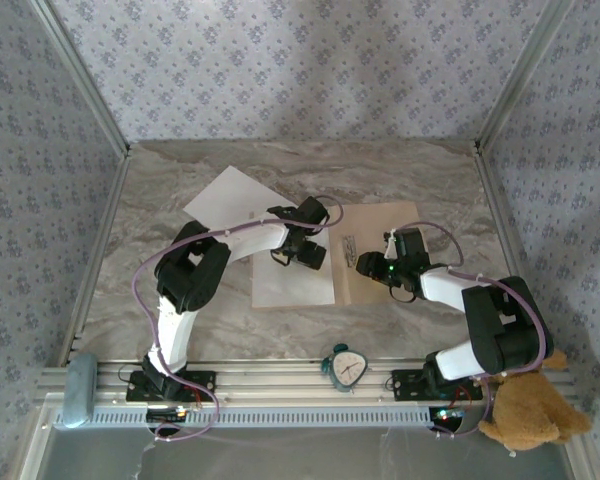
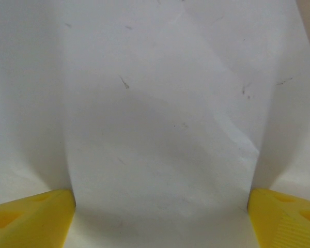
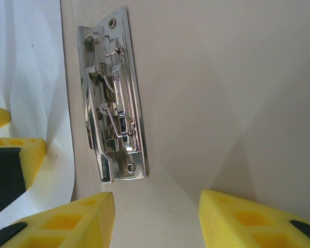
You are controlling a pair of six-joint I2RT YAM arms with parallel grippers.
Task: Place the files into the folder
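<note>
Left hand [image 2: 159, 206] first: its yellow fingers [image 2: 31, 217] are spread wide with nothing gripped, and a white sheet [image 2: 160, 103] lies flat directly beneath it. I can't tell whether the tips touch the paper. The second sheet [image 1: 225, 198] lies ahead of that hand and off to its left, turned at an angle on the marbled worktop [image 1: 400, 175]. My left arm [image 1: 250, 240] crosses both sheets, so I can't see whether they overlap. Over to the right hand [image 3: 156, 199]: its fingers are roughly half apart and empty, hanging above the open folder [image 3: 222, 77], tan board showing between them. The metal clip [image 3: 113, 103] lies ahead of this hand and slightly to its left, running along the folder's middle fold. Just left of that fold is the first sheet's border, and the paper touches the board there. The two hands are close together, with the left hand's yellow tips just off my right hand's left side. Behind both hands, on the near rail between the arm bases, stands a small alarm clock [image 1: 345, 367], and a teddy bear [image 1: 525, 415] slumps by the right base.
</note>
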